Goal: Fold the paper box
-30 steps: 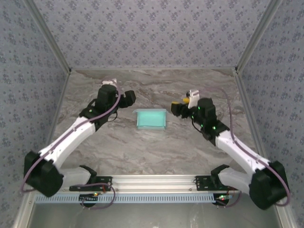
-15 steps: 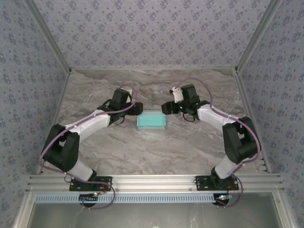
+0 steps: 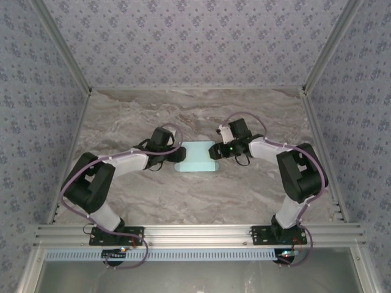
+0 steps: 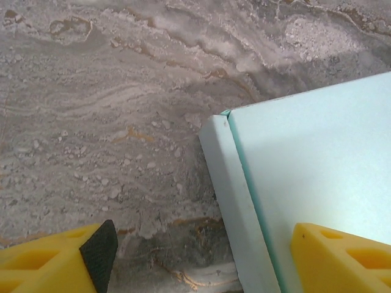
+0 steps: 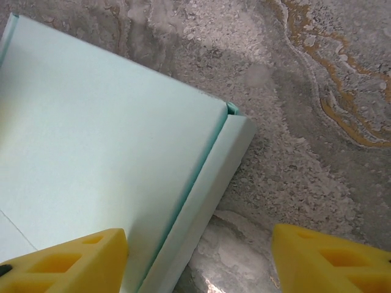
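Pale light-blue thin-card paper box (image 3: 197, 157): at centre of grey marble-patterned tabletop (image 3: 122, 116), lying flat, broad panel facing up, long sides running left to right in top view. At left short end of box: left fingers (image 3: 178, 155), with white-and-black left arm (image 3: 125, 162) stretched low across tabletop; at right short end: right fingers (image 3: 214, 150), with right arm (image 3: 266, 146) likewise low. Left wrist view: yellow left fingers (image 4: 52, 259) spread apart, open, gripping nothing; one above bare tabletop (image 4: 91, 122), other above broad panel of paper box (image 4: 305, 159); narrow side strip of card and darker teal seam lying between them. Right wrist view: yellow right fingers (image 5: 330, 259) likewise spread apart, open, gripping nothing; one above broad panel of paper box (image 5: 104, 152), other above tabletop (image 5: 305, 122); narrow side strip between them, corner of strip just beside a small teal tab. Blue-grey patterned walls (image 3: 183, 43) on three sides of tabletop.
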{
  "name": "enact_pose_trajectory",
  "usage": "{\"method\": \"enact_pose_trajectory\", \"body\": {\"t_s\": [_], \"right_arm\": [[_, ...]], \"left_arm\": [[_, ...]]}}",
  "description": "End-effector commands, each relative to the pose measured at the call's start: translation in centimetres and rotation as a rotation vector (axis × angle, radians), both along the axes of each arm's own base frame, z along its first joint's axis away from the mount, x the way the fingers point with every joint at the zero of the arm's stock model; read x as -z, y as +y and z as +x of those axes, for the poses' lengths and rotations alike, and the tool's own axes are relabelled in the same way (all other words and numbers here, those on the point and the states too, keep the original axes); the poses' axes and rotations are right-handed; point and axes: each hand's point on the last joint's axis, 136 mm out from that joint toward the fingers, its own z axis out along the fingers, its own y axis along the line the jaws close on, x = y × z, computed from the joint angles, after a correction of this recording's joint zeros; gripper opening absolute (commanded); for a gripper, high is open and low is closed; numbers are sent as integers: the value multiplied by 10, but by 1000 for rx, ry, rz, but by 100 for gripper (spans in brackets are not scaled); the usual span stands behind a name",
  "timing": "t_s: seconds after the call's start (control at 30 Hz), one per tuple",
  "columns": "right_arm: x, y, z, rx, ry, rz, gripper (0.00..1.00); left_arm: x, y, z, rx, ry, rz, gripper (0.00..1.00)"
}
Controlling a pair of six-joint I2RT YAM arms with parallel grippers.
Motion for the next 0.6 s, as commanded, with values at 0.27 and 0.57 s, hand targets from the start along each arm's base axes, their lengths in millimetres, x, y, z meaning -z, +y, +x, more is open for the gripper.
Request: {"method": "enact_pose_trajectory", "body": {"t_s": [0.27, 0.57], "right_arm": [[-61, -19, 11, 128, -25, 194, 68], [-38, -10, 5, 205, 354, 583, 100]], "left_arm": [[30, 3, -18, 39, 131, 20, 58], [42, 5, -15, 0, 262, -246, 47]]}}
